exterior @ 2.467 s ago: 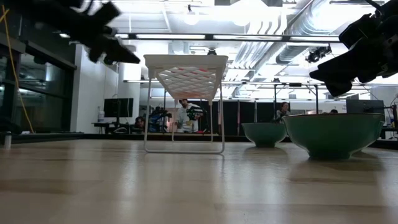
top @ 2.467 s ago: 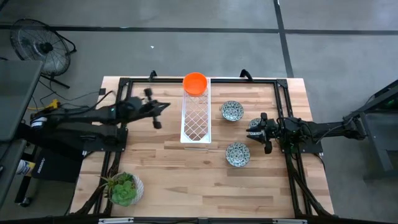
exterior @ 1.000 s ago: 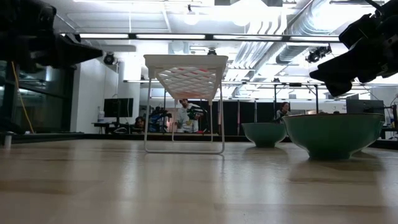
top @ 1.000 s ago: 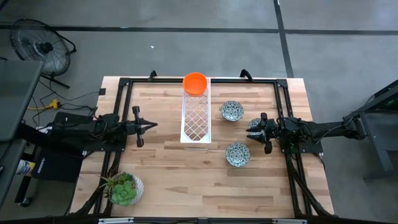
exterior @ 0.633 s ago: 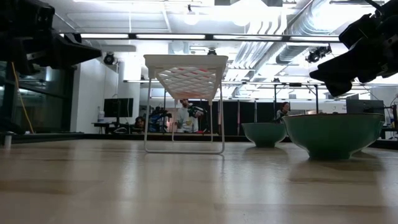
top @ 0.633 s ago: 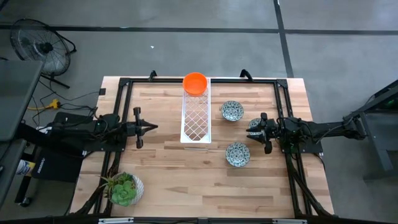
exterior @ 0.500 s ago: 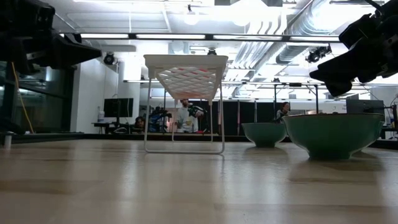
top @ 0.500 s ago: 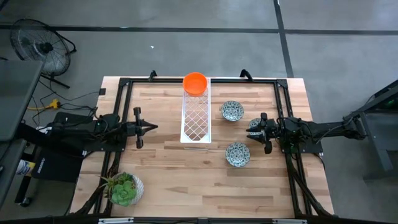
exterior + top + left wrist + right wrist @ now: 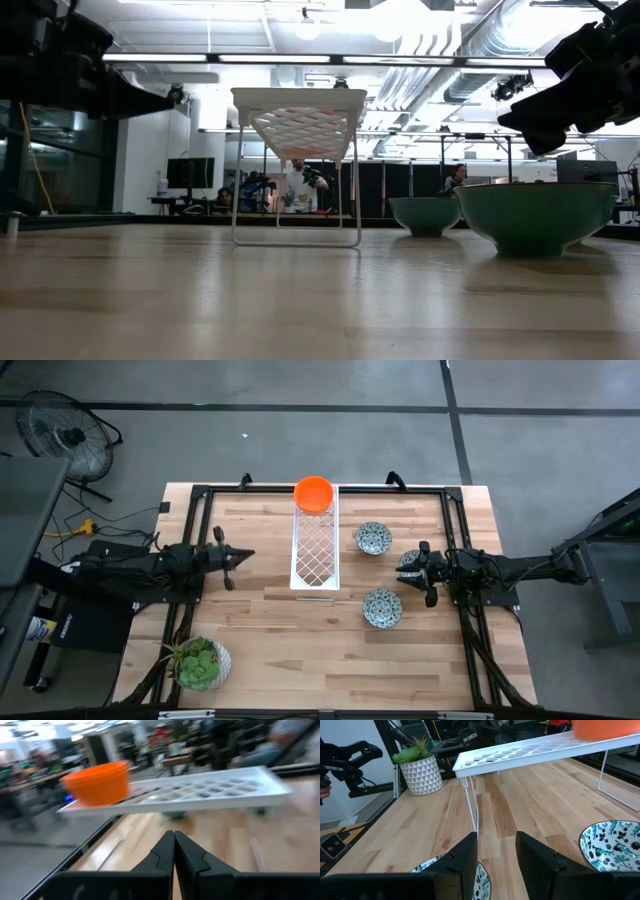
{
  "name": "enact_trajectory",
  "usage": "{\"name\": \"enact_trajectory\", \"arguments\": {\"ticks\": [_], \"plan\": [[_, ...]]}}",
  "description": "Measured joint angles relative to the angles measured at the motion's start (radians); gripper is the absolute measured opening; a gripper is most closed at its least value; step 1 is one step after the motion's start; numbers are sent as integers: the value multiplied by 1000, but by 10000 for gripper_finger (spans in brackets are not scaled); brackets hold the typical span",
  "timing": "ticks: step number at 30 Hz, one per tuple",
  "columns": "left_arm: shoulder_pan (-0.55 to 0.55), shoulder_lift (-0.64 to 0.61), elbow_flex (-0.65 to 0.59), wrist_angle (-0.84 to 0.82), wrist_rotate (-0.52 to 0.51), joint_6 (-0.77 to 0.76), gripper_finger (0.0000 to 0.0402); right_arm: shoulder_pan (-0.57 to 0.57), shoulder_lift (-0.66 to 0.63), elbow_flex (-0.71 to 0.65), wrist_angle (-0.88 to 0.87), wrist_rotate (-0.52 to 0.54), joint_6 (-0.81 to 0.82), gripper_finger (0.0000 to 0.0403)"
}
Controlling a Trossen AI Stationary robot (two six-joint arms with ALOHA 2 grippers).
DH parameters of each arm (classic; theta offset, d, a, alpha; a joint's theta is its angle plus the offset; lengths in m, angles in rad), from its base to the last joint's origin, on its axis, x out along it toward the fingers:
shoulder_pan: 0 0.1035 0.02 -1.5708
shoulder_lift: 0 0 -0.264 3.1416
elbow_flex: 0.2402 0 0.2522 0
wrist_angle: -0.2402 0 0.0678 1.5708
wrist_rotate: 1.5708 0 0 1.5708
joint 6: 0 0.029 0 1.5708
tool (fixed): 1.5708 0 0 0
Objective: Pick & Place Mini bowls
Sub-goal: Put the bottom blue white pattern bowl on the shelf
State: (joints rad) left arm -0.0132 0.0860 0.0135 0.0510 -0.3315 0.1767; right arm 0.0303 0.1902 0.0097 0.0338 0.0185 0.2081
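Near the bench's right edge, the right pincer (image 9: 408,570) hangs spread and empty between two patterned bowls (image 9: 382,608) (image 9: 373,539): a pick looks next, needing a descent onto a rim. The left pincer (image 9: 243,557), pressed together, waits left. An orange bowl (image 9: 314,494) sits on the rack (image 9: 315,555) at the far edge.

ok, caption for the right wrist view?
Open right pincer above two patterned ceramic bowls, facing the white lattice rack.
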Motion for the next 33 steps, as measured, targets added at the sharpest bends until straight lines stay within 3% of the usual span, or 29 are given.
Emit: {"name": "enact_trajectory", "arguments": {"ticks": [7, 19, 33], "plan": [[0, 11, 0, 7, -132, -33, 1, 0, 0, 0, 0, 0, 0, 122], [0, 10, 0, 7, -49, -80, 1, 0, 0, 0, 0, 0, 0, 122], [0, 10, 0, 2, -44, -69, 1, 0, 0, 0, 0, 0, 0, 122]]}}
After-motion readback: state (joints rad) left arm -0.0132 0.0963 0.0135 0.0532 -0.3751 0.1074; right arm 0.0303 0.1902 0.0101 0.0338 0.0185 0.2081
